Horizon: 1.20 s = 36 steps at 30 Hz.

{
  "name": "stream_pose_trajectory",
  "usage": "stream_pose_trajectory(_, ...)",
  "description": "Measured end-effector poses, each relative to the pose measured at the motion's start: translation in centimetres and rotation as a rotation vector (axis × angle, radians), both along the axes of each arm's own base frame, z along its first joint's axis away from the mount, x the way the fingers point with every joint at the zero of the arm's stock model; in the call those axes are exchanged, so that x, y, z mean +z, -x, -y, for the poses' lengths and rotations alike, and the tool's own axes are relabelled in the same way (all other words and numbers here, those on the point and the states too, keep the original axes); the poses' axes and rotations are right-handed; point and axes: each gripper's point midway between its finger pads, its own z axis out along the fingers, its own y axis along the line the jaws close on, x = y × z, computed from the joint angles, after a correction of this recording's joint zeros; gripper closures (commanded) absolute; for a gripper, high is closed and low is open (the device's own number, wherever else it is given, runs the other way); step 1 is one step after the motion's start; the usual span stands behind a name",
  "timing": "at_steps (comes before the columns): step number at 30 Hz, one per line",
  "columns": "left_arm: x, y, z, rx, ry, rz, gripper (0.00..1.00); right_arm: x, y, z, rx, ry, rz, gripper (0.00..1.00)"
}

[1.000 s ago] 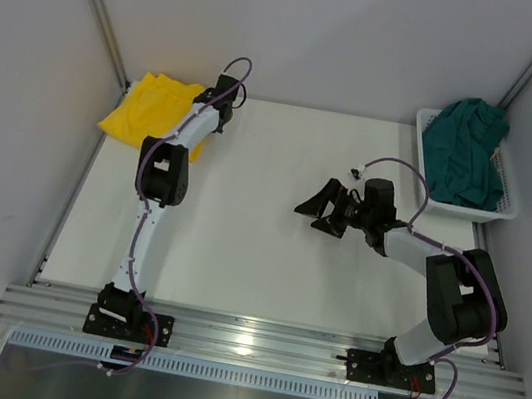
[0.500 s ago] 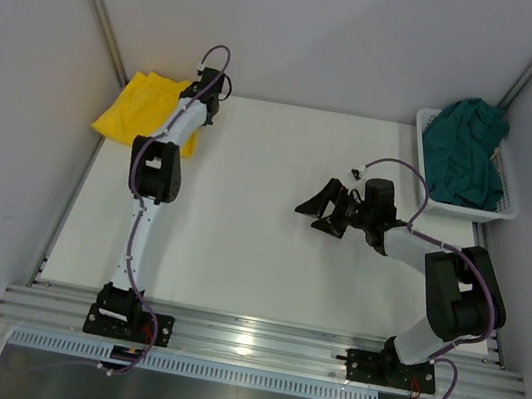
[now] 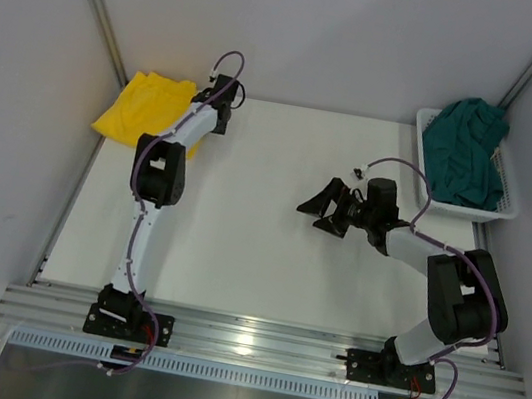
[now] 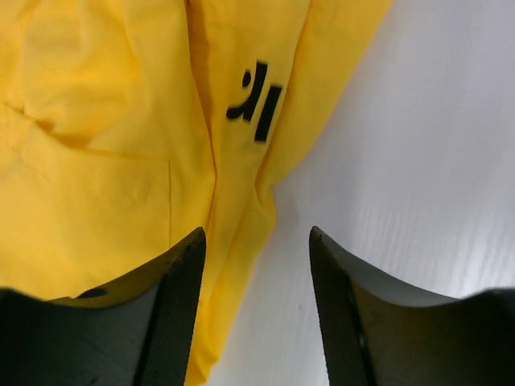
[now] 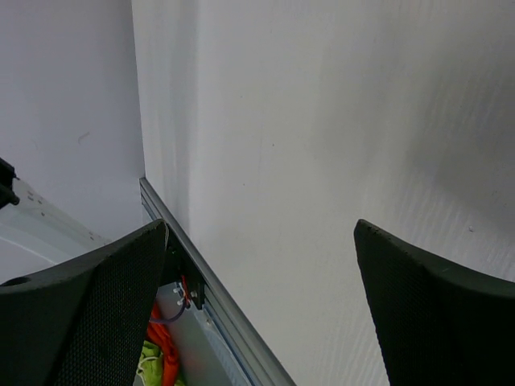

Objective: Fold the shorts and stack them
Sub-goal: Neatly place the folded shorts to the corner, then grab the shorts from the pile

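While my left end effector hangs partly open and empty over the edge of the yellow shorts, which lie at the far left corner of the tabletop, my right end effector gapes wide mid-tabletop, holding nothing. The teal shorts sit heaped in the basket at far right.

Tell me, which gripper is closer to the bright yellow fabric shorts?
Left. The left gripper hangs directly over the edge of the bright yellow fabric shorts; the right gripper is far off to their right, over the white table.
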Motion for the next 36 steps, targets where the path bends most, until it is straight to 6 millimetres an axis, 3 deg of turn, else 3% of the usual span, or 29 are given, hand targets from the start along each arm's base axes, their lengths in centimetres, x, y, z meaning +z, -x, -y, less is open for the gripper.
stream_pose_trajectory(1, 0.4, 0.5, 0.4, -0.001, 0.007, 0.005, 0.35, 0.2, -0.1, 0.2, -0.004, 0.0, 0.004, 0.01)
stream_pose_trajectory(2, 0.9, 1.0, 0.7, 0.0, 0.011, 0.006, 0.24, 0.4, -0.2, 0.3, -0.009, -0.001, 0.011, 0.01)
stream_pose_trajectory(3, 1.6, 1.4, 0.9, -0.001, 0.013, 0.016, 0.2, 0.7, -0.3, 0.6, -0.014, -0.001, 0.017, 0.0)
stream_pose_trajectory(8, 8.5, 2.6, 3.5, -0.012, 0.068, 0.137, 0.01, 2.8, -1.7, 2.0, -0.053, 0.048, 0.057, 0.0)
stream_pose_trajectory(11, 13.8, 4.5, 5.4, -0.017, 0.133, 0.239, 0.01, 5.9, -3.4, 3.1, -0.098, 0.101, 0.13, 0.01)
stream_pose_trajectory(15, 17.4, 9.3, 6.2, -0.016, 0.187, 0.32, 0.01, 10.6, -5.5, 5.6, -0.193, 0.171, 0.247, 0.0)
stream_pose_trajectory(18, 18.1, 12.8, 6.4, -0.027, 0.257, 0.362, 0.01, 13.7, -7.3, 9.3, -0.318, 0.243, 0.305, 0.0)
stream_pose_trajectory(21, 17.9, 16.3, 6.4, -0.035, 0.354, 0.392, 0.01, 15.5, -9.2, 14.7, -0.479, 0.293, 0.317, 0.01)
stream_pose_trajectory(24, 17.3, 19.6, 6.6, -0.045, 0.442, 0.418, 0.01, 15.7, -10.6, 20.2, -0.632, 0.304, 0.285, 0.01)
stream_pose_trajectory(27, 17.3, 22.7, 7.6, -0.069, 0.522, 0.452, 0.01, 14.3, -12.0, 25.7, -0.799, 0.307, 0.204, 0.01)
stream_pose_trajectory(29, 17.5, 24.2, 8.3, -0.091, 0.56, 0.464, 0.01, 12.8, -13.2, 27.4, -0.847, 0.337, 0.163, 0.0)
stream_pose_trajectory(32, 18.1, 26.0, 9.2, -0.125, 0.603, 0.484, 0.01, 11.1, -15.9, 28.2, -0.855, 0.378, 0.132, 0.0)
stream_pose_trajectory(36, 17.3, 28.8, 9.4, -0.166, 0.63, 0.48, 0.01, 9.3, -20.1, 29.5, -0.859, 0.42, 0.111, 0.01)
